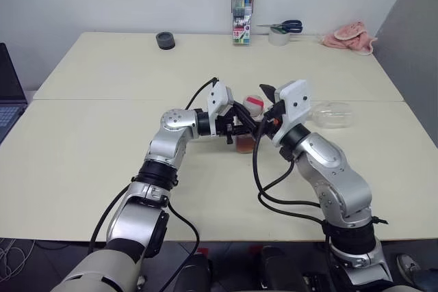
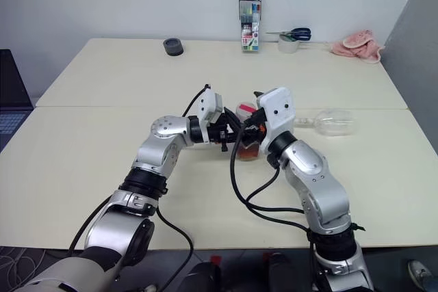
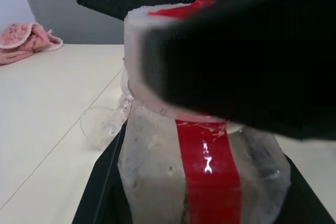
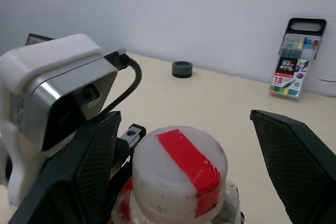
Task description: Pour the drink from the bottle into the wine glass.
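Note:
The bottle stands upright at the middle of the table, a clear squarish body with a red strip and a pale cap with red across it. Reddish-brown drink fills its bottom. My left gripper reaches in level from the left and is shut on the bottle's body. My right gripper is open, one finger on each side of the cap with a gap to both. The wine glass lies on its side on the table just right of my right hand.
Along the far edge stand a box of pens, scissors on a tape roll, a pink cloth and a small black roll. A laptop sits off the left edge. A seam runs across the table.

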